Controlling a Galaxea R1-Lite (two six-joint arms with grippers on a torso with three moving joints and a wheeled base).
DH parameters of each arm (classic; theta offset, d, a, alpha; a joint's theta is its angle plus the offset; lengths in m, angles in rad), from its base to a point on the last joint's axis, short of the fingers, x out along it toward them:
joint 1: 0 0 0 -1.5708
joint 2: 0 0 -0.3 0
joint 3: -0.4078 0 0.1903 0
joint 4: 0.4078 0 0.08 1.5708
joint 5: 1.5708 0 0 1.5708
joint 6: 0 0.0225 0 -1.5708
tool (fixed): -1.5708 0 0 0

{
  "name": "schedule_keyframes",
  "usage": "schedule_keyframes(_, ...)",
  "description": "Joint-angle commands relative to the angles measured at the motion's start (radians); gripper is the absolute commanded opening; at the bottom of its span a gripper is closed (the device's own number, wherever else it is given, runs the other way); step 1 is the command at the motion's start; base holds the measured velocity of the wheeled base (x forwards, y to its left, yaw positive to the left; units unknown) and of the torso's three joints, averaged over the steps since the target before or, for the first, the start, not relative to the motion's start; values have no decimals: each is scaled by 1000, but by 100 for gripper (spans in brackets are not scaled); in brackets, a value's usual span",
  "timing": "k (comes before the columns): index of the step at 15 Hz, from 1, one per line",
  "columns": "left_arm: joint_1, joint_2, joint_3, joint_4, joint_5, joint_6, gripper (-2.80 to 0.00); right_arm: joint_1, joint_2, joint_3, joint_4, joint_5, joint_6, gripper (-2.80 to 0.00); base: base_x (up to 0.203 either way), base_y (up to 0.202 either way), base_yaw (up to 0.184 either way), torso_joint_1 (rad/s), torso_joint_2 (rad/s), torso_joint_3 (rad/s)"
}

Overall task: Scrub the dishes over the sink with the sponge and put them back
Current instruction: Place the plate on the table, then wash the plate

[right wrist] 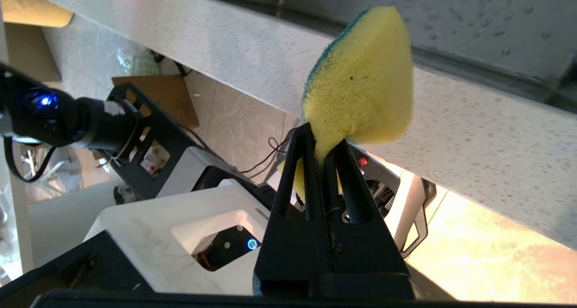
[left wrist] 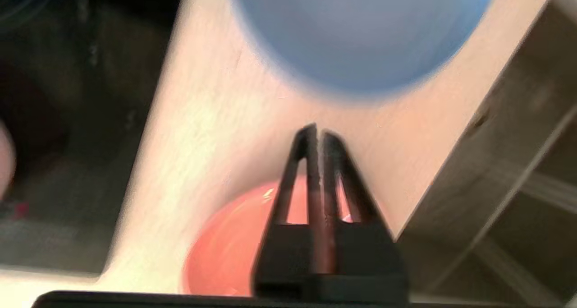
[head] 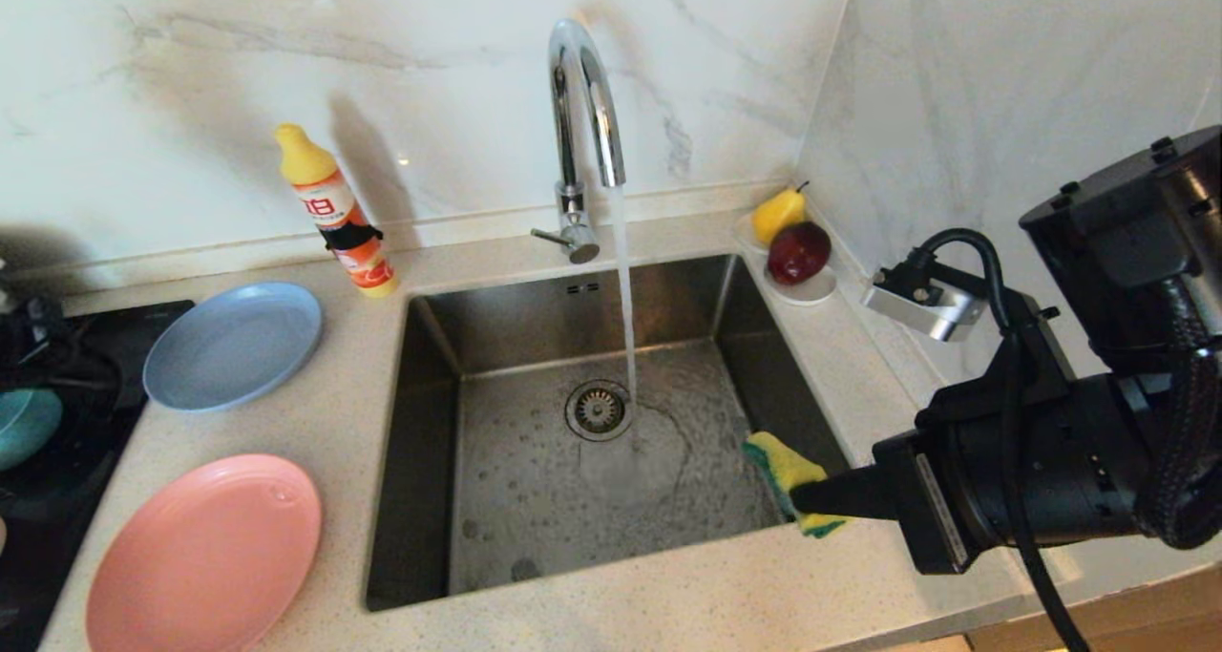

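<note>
Right tool (right wrist: pixel 325 143): clamped on yellow, green-backed sponge (right wrist: pixel 365 87), at steel sink (head: pixel 573 499) edge.
Left tool (left wrist: pixel 318 134): together, empty; salmon-pink plate (left wrist: pixel 225 249) beneath.
Advice: pinch the rim firmly.

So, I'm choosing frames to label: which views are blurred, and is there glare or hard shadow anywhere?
Left wrist view: blurred, the grey-blue plate, salmon-pink plate and shut left gripper all smeared. Head view: sharp, the bottle and tap throw hard shadows on the wall. Right wrist view: sharp on the sponge, with glare at one corner.
</note>
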Motion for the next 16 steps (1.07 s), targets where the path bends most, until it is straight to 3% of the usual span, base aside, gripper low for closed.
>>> schedule_keyframes(1, 33, -49, 158, -1, -3, 244, -280, -4, -1, 16, 1, 0, 1, -280, 0, 0, 0, 0, 0, 0)
schedule_keyframes(2, 53, -53, 215, -10, -4, 322, -280, -4, 0, 15, 1, 2, 1, -280, 0, 0, 0, 0, 0, 0)
schedule_keyframes(5, 84, -60, 315, -30, -3, 365, -280, -4, 6, 12, 1, 0, 0, -280, 0, 0, 0, 0, 0, 0)
schedule_keyframes(6, 85, -61, 341, -61, -2, 362, -236, -5, 6, 11, 1, 0, 0, -280, 0, 0, 0, 0, 0, 0)
schedule_keyframes(7, 87, -58, 367, -95, -2, 361, 0, -5, 8, 10, 1, 0, 0, -280, 0, 0, 0, 0, 0, 0)
schedule_keyframes(14, 110, 20, 415, -130, -25, 341, 0, -5, 19, 16, 0, 2, 3, -280, 0, 0, 0, 0, 0, 0)
schedule_keyframes(16, 112, 32, 420, -128, -85, 313, 0, -5, 22, 13, 0, 2, 3, -280, 0, 0, 0, 0, 0, 0)
